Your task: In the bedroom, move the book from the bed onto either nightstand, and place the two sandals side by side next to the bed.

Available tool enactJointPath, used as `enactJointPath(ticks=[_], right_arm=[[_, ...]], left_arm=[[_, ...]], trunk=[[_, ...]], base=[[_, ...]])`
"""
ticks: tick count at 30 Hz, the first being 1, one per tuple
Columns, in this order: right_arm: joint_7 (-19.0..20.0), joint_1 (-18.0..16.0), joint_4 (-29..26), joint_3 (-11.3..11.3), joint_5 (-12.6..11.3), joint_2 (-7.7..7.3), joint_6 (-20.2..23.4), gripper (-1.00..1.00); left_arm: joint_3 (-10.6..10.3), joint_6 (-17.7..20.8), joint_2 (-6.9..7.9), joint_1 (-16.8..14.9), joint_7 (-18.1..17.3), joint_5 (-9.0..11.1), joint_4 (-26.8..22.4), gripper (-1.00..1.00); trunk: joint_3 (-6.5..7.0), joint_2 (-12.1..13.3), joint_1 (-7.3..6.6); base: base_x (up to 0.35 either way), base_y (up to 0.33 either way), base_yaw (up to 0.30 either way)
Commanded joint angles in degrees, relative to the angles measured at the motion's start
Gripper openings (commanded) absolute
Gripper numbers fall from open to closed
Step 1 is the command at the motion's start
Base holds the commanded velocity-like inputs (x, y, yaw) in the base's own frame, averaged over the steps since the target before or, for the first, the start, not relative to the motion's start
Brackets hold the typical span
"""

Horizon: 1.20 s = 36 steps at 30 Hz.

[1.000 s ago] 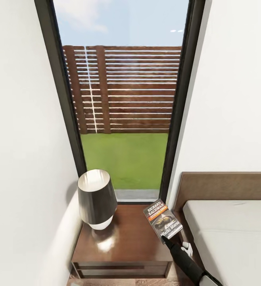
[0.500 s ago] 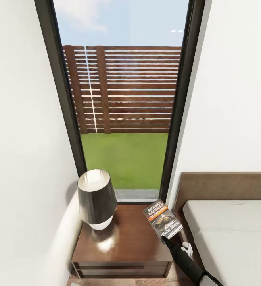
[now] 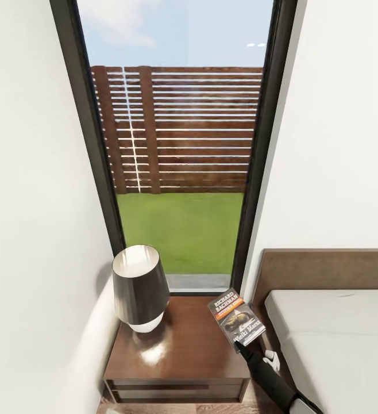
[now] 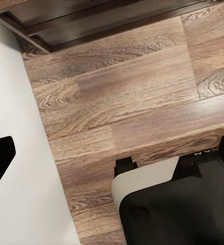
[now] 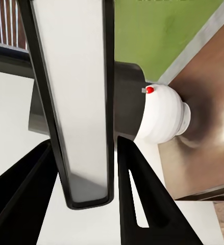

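Nearest, the right gripper (image 3: 242, 347) gripped the book (image 3: 236, 319), its fingers (image 5: 142, 199) closed on the spine's edges in the right wrist view; over the last second the book had barely shifted, hovering at the nightstand (image 3: 180, 351) corner nearest the bed (image 3: 332, 333), so release seemed close but not yet done; its long axis ran from the gripper toward the window (image 3: 177, 144), author's name end farthest, tilted slightly toward the lamp (image 3: 138, 287); whether the left gripper (image 4: 157, 166) was open, I could not tell.
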Motion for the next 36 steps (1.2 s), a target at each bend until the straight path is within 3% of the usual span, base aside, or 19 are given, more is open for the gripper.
enactJointPath(ticks=[1, 3, 6, 10, 16, 20, 28, 36], right_arm=[[0.2, -0.1, 0.0, 0.3, -0.6, -0.04, 0.5, -1.00], [0.2, -0.1, 0.0, 0.3, -0.6, -0.14, 0.5, -1.00], [0.1, -0.1, 0.0, 0.3, -0.6, -0.16, 0.5, -1.00], [0.1, -0.1, 0.0, 0.3, -0.6, -0.21, 0.5, -1.00], [0.2, -0.1, -0.1, 0.3, -0.5, -0.46, 0.8, -1.00], [0.3, -0.1, -0.3, 0.4, 0.2, -0.91, 1.2, -1.00], [0.5, -0.1, -0.8, 0.3, 4.5, -1.54, 1.6, -1.00], [0.7, -0.1, -0.8, 0.0, 5.0, -1.64, 1.2, -1.00]], left_arm=[[0.0, 0.4, -0.41, -0.1, -0.3, -0.5, -0.2, 1.00], [0.1, 1.3, -1.71, -1.3, -0.4, -0.4, 0.0, 1.00], [0.3, 4.1, -2.48, -3.3, -0.6, -0.4, 0.2, 1.00], [0.4, 7.6, -2.97, -5.7, -2.3, 0.4, 0.4, 1.00], [0.6, 9.8, -3.11, -9.0, -4.7, 1.7, 1.4, 1.00], [0.6, 10.0, -3.09, -9.6, -4.9, 2.1, 1.9, 1.00], [0.7, 8.7, -2.95, -9.9, -4.9, 2.4, 2.5, 1.00], [0.7, 6.4, -2.81, -10.0, -4.8, 2.5, 5.6, 1.00]], trunk=[[-0.13, -0.1, 0.04], [-0.13, -0.1, 0.04], [-0.13, -0.1, 0.04], [-0.13, -0.1, 0.04], [-0.13, -0.1, 0.04], [-0.13, -0.1, 0.04], [-0.13, -0.1, 0.04], [-0.13, -0.1, 0.04]], base=[[0.000, 0.000, 0.000], [0.000, 0.000, 0.000], [0.000, 0.000, 0.000], [0.000, 0.000, 0.000], [0.000, 0.000, 0.000], [0.000, 0.000, 0.000], [0.000, 0.000, 0.000], [0.000, 0.000, 0.000]])
